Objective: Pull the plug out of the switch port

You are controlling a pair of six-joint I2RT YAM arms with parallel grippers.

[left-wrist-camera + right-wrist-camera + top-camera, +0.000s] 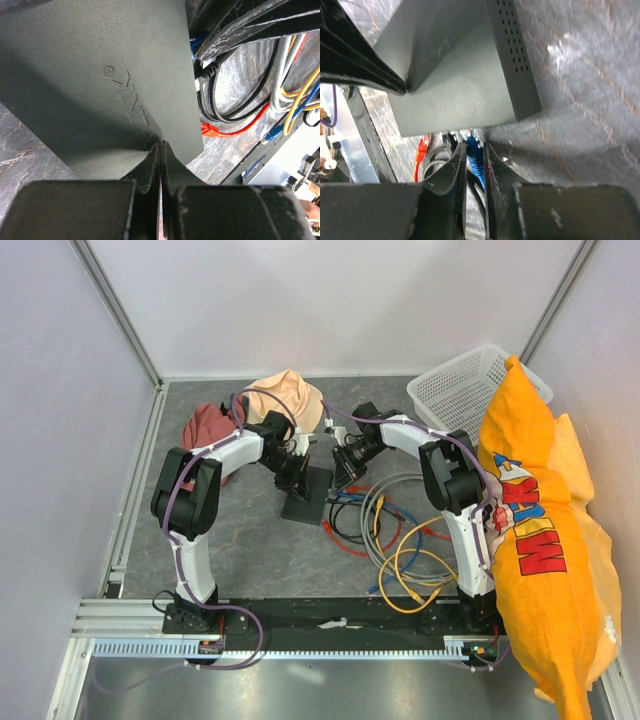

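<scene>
Right wrist view shows the right gripper point(474, 147) nipped nearly closed on the blue plug point(476, 162) at the switch point(455, 75) edge, the left gripper point(160, 146) fully closed with its tips on the switch top; best to pull straight out with the box pinned.

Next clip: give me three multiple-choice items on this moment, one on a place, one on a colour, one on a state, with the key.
1. Where does the white basket stand?
A) far right corner
B) near left corner
C) between the arm bases

2. What colour is the plug between the right tool's fingers?
A) yellow
B) blue
C) white

3. How is the left tool?
A) wide open
B) shut on a hat
C) shut, tips at the switch

Key:
1 A, it sits far right beside the orange cushion.
2 B, blue shows between the fingers in the right wrist view.
3 C, its fingers meet with no gap on the switch's top.
</scene>
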